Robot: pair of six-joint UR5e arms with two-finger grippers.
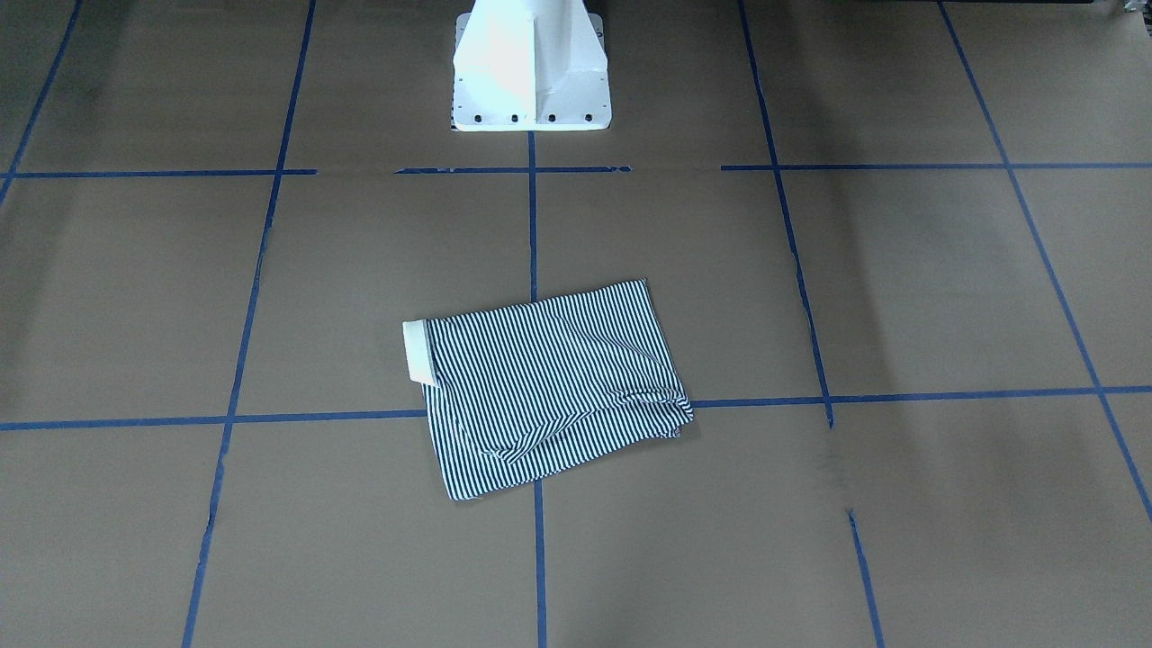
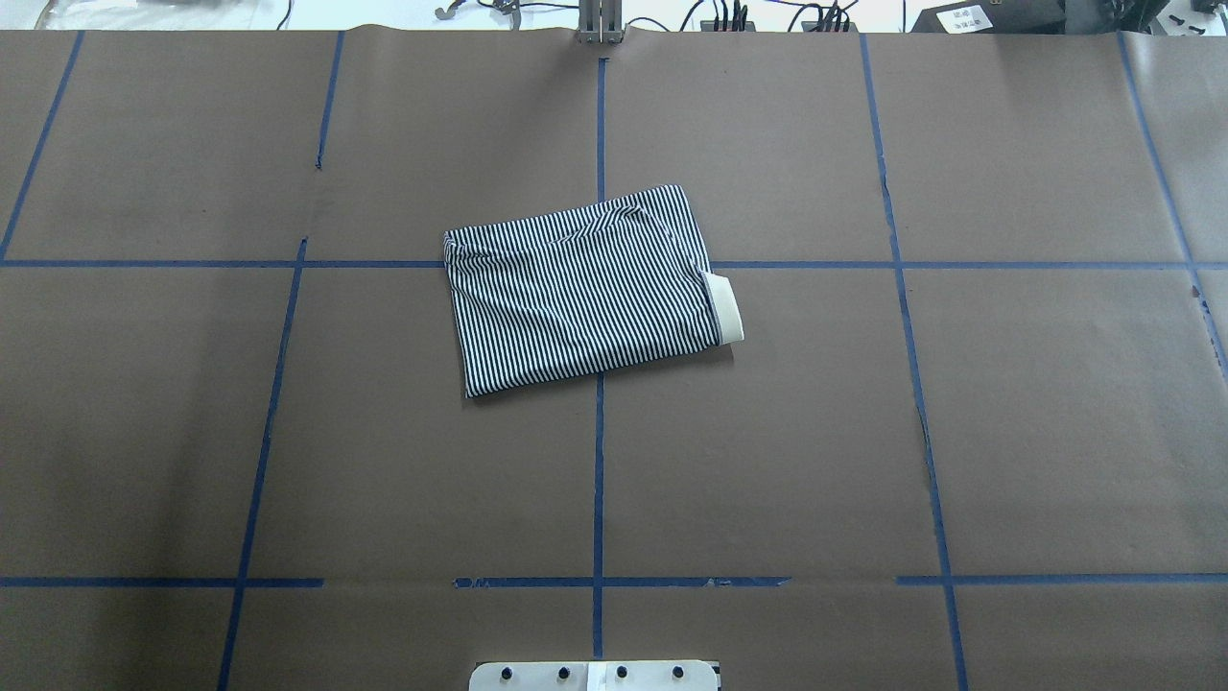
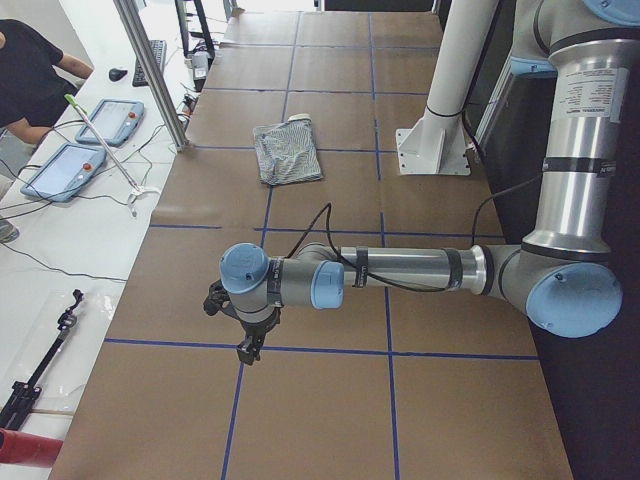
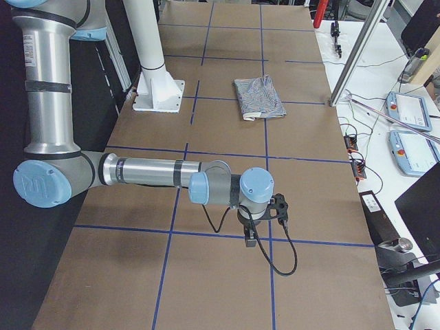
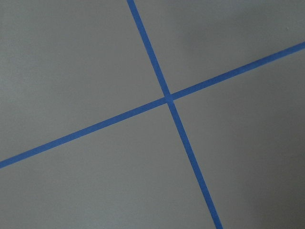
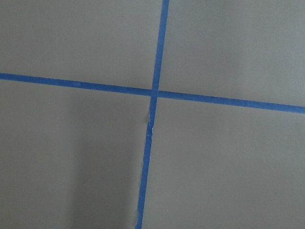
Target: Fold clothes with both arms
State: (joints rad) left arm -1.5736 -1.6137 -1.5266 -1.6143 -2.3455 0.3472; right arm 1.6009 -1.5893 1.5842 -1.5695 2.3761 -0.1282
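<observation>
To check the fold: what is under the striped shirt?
Brown paper and blue tape lines run under the striped shirt. Its cream collar peeks out; inner layers are hidden.

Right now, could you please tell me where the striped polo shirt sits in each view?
Front-facing: striped polo shirt just below centre.
Overhead: shirt just above centre.
Exterior left: shirt upper middle.
Exterior right: shirt upper middle.
Wrist views: not in either.
Landmark: white pedestal base, on the robot's side of the shirt.
</observation>
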